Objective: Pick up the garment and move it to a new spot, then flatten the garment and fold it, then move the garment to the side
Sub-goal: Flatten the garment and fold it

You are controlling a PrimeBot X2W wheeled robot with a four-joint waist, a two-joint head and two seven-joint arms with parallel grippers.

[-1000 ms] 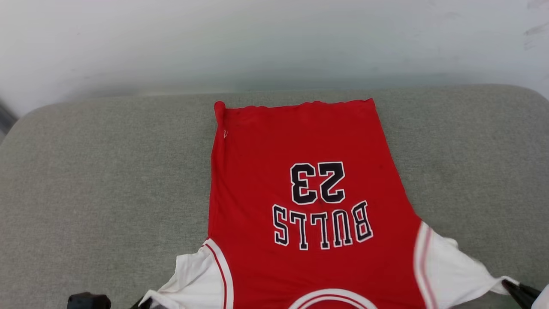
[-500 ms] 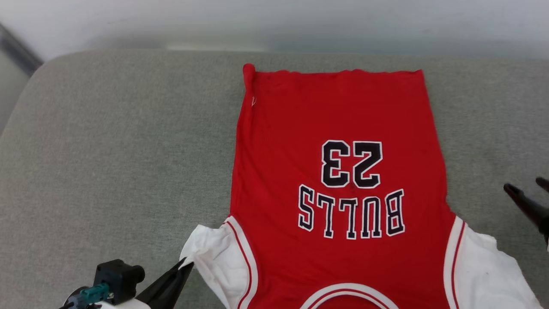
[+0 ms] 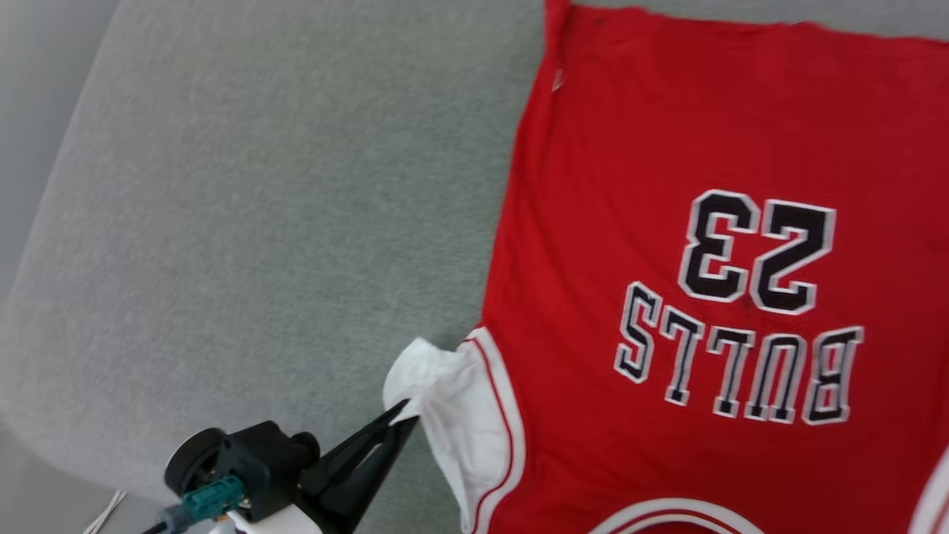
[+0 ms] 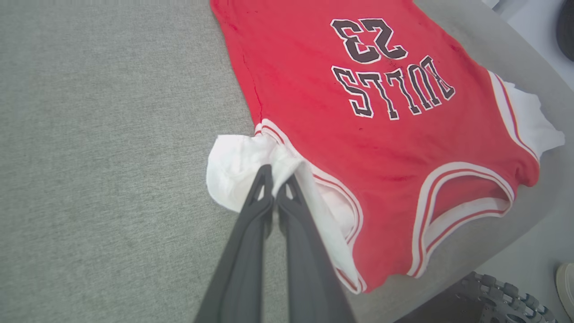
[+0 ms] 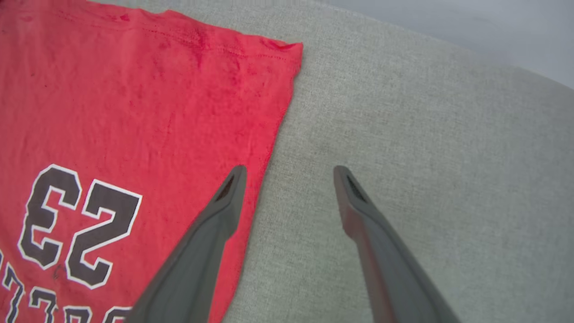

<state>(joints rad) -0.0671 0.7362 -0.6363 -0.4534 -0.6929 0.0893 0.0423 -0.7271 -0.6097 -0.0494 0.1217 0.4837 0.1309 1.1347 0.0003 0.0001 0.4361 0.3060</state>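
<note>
The red garment (image 3: pixel 667 163) lies spread on the grey cushion, print "23 BULLS" upside down to me, collar toward the near edge. Its white left sleeve (image 3: pixel 452 393) is bunched up. My left gripper (image 3: pixel 404 414) is shut on that sleeve's edge; the left wrist view shows the garment (image 4: pixel 341 112) with the white cloth pinched between my left gripper (image 4: pixel 276 172) tips. My right gripper (image 5: pixel 289 172) hangs open above the cushion, just off the garment (image 5: pixel 134 112) by its side edge near the hem corner, holding nothing.
The grey cushion (image 3: pixel 259 185) has a broad bare stretch left of the garment. Its rounded near-left edge drops to the floor (image 3: pixel 44 504). In the left wrist view a dark toothed wheel (image 4: pixel 502 296) sits below the cushion's near edge.
The head camera has swung left and down, shifting the whole picture. My right gripper let go of the right sleeve and moved up alongside the garment. My left gripper keeps the left sleeve.
</note>
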